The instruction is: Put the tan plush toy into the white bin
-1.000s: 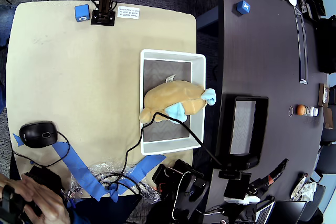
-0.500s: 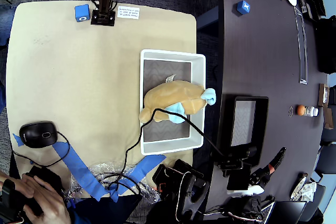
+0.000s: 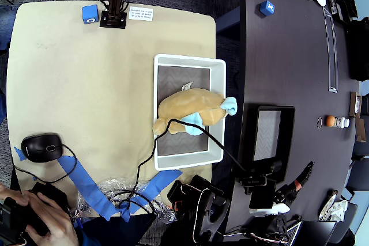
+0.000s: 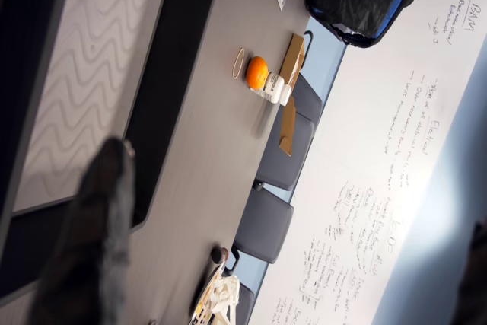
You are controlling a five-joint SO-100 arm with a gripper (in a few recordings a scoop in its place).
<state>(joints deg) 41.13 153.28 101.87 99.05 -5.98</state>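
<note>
The tan plush toy (image 3: 187,110) lies inside the white bin (image 3: 218,84), across its middle. One light blue paw (image 3: 229,106) hangs over the bin's right wall. A black cable runs over the toy's lower edge toward my arm. My gripper (image 3: 253,180) sits to the right of the bin, at the near end of the black tray, well clear of the toy. In the wrist view my gripper (image 4: 297,188) is open: a blurred dark finger (image 4: 95,241) stands at the left, the other at the right edge, with nothing between them.
The black tray (image 3: 248,136) with a grey zigzag bottom lies on the dark table right of the bin. An orange (image 4: 257,72) sits farther right. A mouse (image 3: 41,147), blue tape strips (image 3: 86,185) and a person's hands (image 3: 40,217) are at the tan table's lower left.
My arm shifted over the black tray's near end about a second ago and has since held still. The plush toy has stayed in the bin.
</note>
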